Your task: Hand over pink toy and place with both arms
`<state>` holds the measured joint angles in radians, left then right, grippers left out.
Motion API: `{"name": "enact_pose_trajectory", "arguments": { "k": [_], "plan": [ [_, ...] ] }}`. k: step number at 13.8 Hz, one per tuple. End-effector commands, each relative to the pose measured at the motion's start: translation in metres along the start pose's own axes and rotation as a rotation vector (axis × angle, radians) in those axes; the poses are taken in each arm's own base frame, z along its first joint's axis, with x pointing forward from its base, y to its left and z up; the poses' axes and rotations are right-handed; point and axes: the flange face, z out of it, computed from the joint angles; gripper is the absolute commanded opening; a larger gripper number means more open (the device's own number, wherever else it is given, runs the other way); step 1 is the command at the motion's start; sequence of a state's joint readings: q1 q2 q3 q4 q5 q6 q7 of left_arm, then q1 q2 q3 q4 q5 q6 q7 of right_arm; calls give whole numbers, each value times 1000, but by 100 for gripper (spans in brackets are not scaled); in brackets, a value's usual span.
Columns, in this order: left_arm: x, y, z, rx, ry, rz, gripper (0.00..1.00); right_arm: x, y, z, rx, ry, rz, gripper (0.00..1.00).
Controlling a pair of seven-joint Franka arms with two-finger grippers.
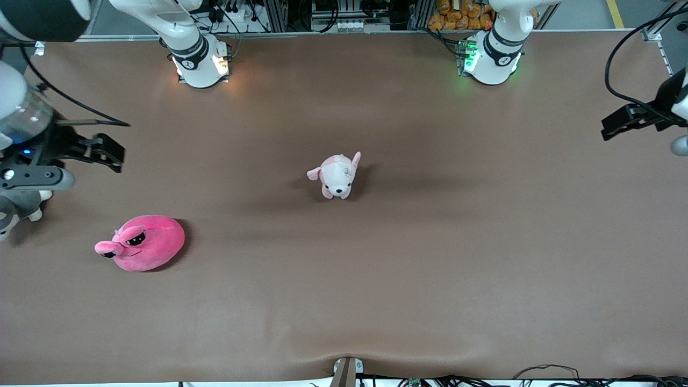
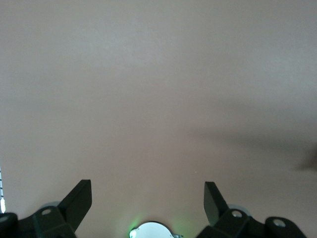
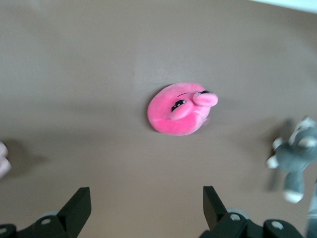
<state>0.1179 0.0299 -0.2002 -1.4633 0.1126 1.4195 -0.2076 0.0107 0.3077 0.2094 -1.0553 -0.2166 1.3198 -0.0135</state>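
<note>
At the right arm's end, the pink toy (image 1: 142, 249) lies apart from the raised, spread-fingered right tool (image 1: 102, 152); the left tool (image 2: 147, 201) also gapes

Front camera high, facing robots; wrist cameras face tabletop (image 1: 408, 258).

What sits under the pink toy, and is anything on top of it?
The pink toy rests directly on the brown table; nothing lies on top. Whatever its body covers cannot be seen.

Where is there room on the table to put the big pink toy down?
Bare cloth spreads from the puppy plush toward the left arm's end. It is crowded at the right arm's end, with the pink toy and a grey plush.
</note>
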Motion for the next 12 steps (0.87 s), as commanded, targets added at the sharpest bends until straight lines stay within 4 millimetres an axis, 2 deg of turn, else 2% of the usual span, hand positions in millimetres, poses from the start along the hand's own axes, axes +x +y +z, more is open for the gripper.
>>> {"name": "enact_pose_trajectory", "arguments": {
  "k": [1,3,4,6,7,8,9,10,12],
  "plan": [
    [-38,-15,4,-115,49,24,100,-30,51,-11,99,-6,-40,100],
    [-61,-1,3,-110,59,67,100,-47,88,6,221,10,41,100],
    [-70,2,5,-82,62,78,100,-55,83,8,218,28,46,100],
    [-83,5,6,-42,68,93,100,-84,59,14,186,60,43,100],
    [-82,5,7,-41,64,95,100,-96,46,19,171,74,34,100],
    [-80,7,7,-39,61,104,100,-103,26,16,156,99,6,100],
    [-79,7,6,-40,63,109,100,-103,6,13,146,96,1,100],
    [-79,8,6,-39,63,112,100,-101,-9,13,151,83,76,100],
    [-81,12,6,-36,61,121,100,-94,-27,-8,154,110,188,100]
  ]
}}
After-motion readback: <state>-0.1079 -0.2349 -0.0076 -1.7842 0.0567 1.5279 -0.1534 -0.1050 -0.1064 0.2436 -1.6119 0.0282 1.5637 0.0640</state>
